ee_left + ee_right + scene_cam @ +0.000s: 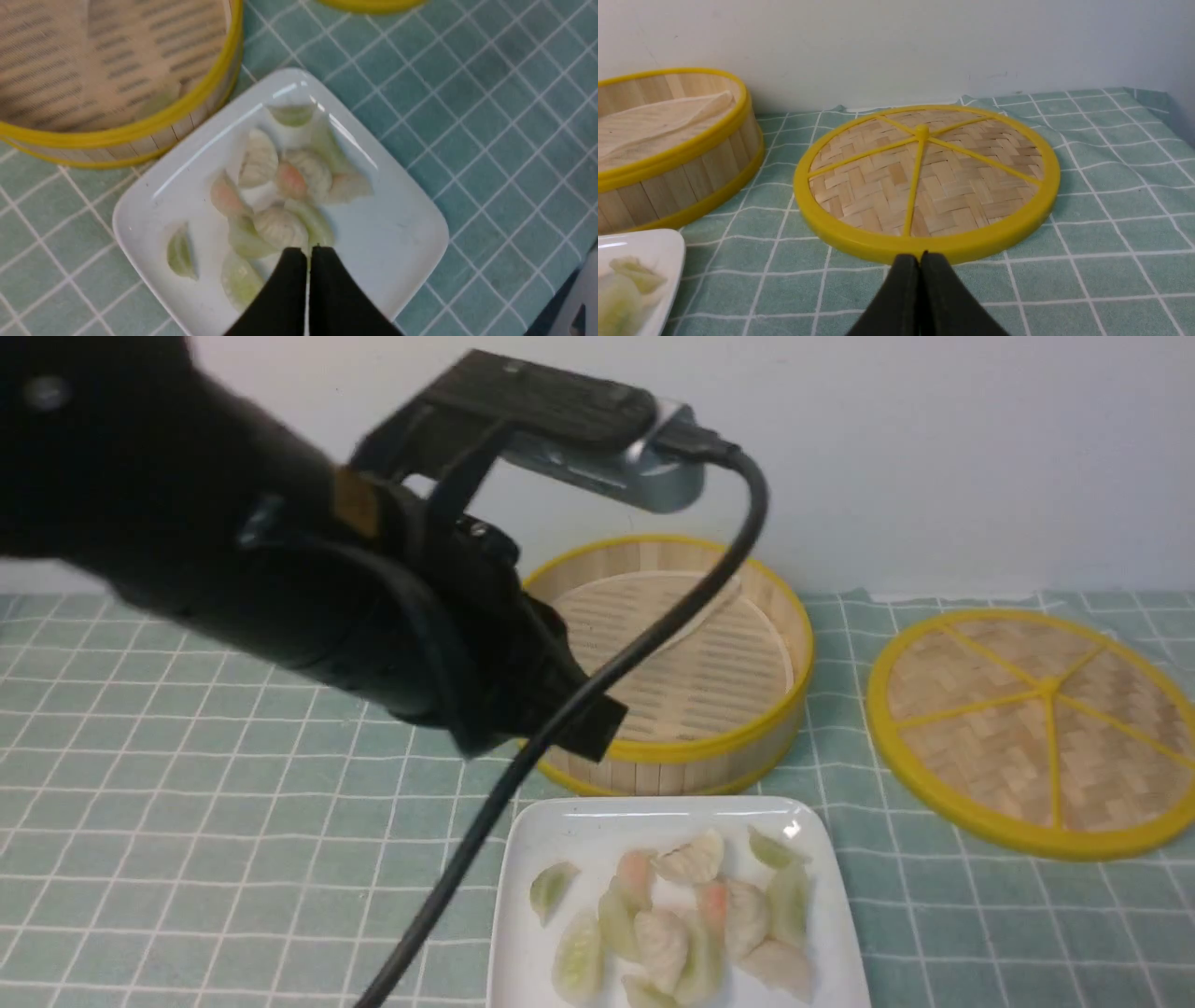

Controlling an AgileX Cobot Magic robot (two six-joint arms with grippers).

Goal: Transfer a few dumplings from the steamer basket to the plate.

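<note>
While the left fingers (287, 294) hang pressed together — empty — above the plate (397, 233), dumplings (280, 226) heaped below, clear of their tips.

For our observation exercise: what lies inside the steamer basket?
A folded liner shows in the steamer basket. The left arm hides its near-left part; a greenish blur by the wall is unclear.

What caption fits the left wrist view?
Shut left gripper over dumplings piled on the plate, steamer basket beside it.
</note>
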